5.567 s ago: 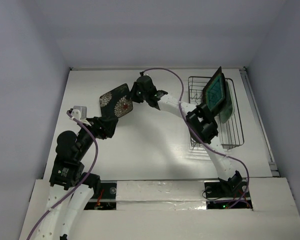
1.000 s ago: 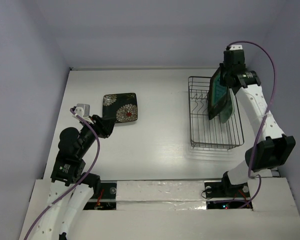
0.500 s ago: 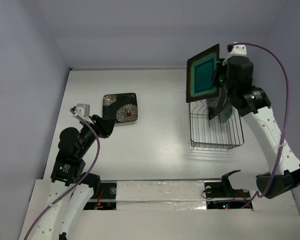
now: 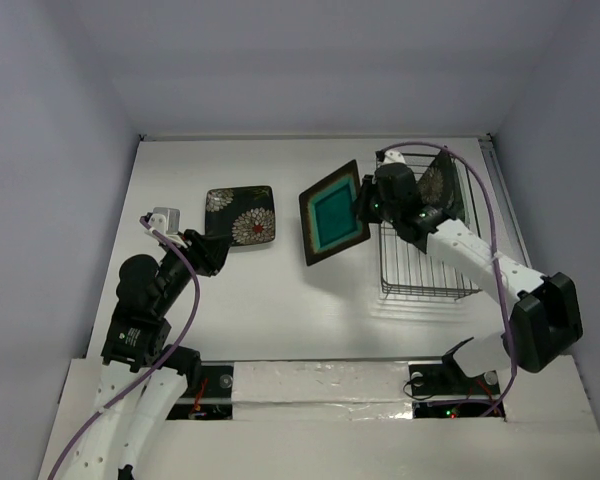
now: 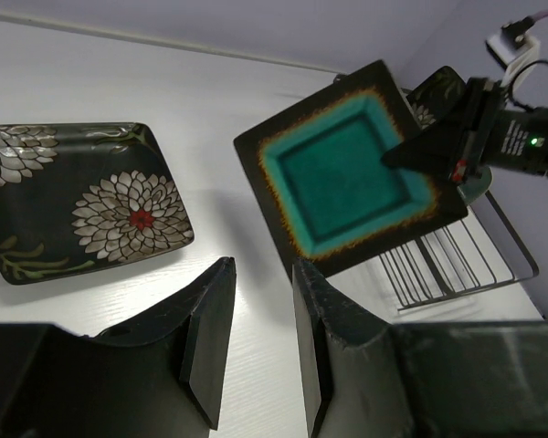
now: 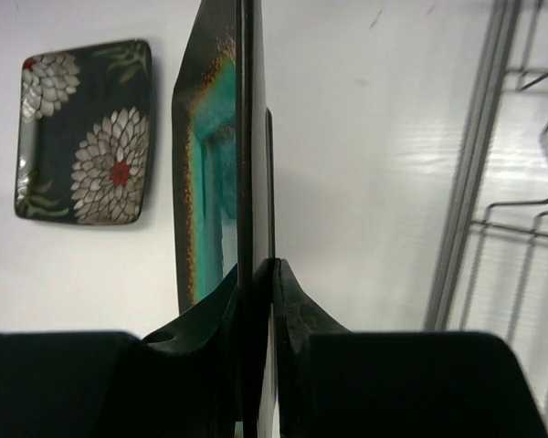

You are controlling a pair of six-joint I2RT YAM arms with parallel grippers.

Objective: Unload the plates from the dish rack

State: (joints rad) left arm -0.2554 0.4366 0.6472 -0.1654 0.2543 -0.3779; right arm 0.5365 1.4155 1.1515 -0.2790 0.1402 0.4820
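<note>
My right gripper (image 4: 365,206) is shut on the edge of the dark-rimmed teal plate (image 4: 333,225) and holds it tilted above the table, left of the black wire dish rack (image 4: 430,262). In the right wrist view the gripper (image 6: 256,265) pinches the plate (image 6: 205,164) edge-on. One black flower plate (image 4: 242,216) lies flat on the table at the left. Another flower plate (image 4: 435,185) stands in the rack. My left gripper (image 5: 261,266) is open and empty, low near the table in front of the flat flower plate (image 5: 82,210). The mint-green plate is not clearly visible.
The white table ends at a raised edge on the far side (image 4: 310,137) and a rail on the right (image 4: 515,240). Grey walls stand on the left, back and right. The right arm's purple cable (image 4: 485,215) arcs over the rack.
My right gripper has carried the teal plate out of the rack, left and down, to over the table's middle. The left arm and the flat flower plate have not moved.
</note>
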